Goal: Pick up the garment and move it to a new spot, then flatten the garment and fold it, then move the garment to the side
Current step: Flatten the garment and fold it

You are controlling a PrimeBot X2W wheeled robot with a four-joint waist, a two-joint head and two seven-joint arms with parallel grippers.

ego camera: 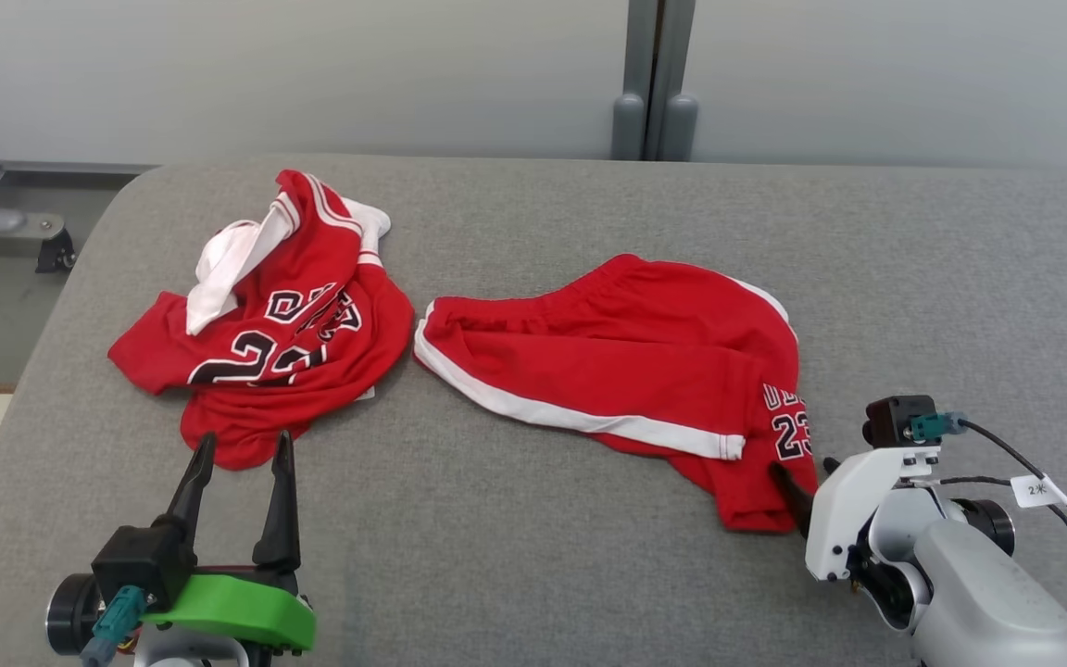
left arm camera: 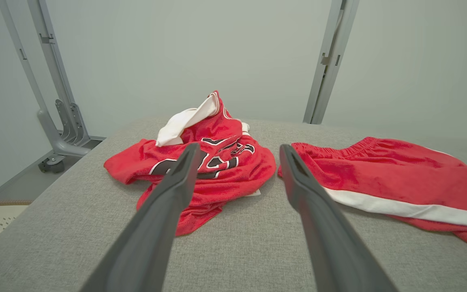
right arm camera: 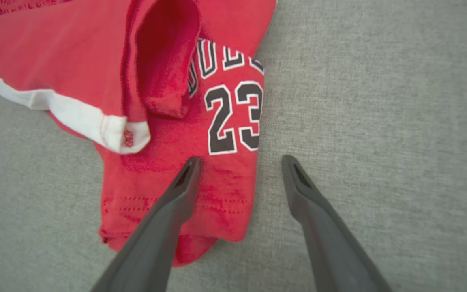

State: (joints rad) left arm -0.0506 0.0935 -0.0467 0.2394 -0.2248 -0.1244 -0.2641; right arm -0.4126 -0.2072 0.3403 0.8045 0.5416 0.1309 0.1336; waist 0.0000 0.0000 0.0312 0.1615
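**Two red garments on the table (ego camera: 533, 556), both sets of fingers spread wide**

Two pieces of kit are laid out on the grey table, and nothing is gripped. Over on the left, the jersey (ego camera: 283, 352) sits in a crumpled heap with its white lining flipped out on top and a black "23" showing across the folds. Just beside it, towards the middle and right, lie the shorts (ego camera: 626, 352). They are flatter and partly folded over, with the waistband facing the jersey and a white stripe running along the near edge. The two garments are almost touching at that waistband.

Down at the lower left, the left gripper (ego camera: 245, 435) points up at the jersey's near hem. Its fingers stand well apart and are empty, with the tips right at the cloth's edge. Whether they touch it, I cannot tell.

On the right, the right gripper (right arm camera: 241, 158) hangs over the shorts' leg end, just below the printed "23". Its fingers are also wide apart. One tip is over the red hem, and the other is over bare table just off the cloth's edge. Contact with the fabric cannot be made out.
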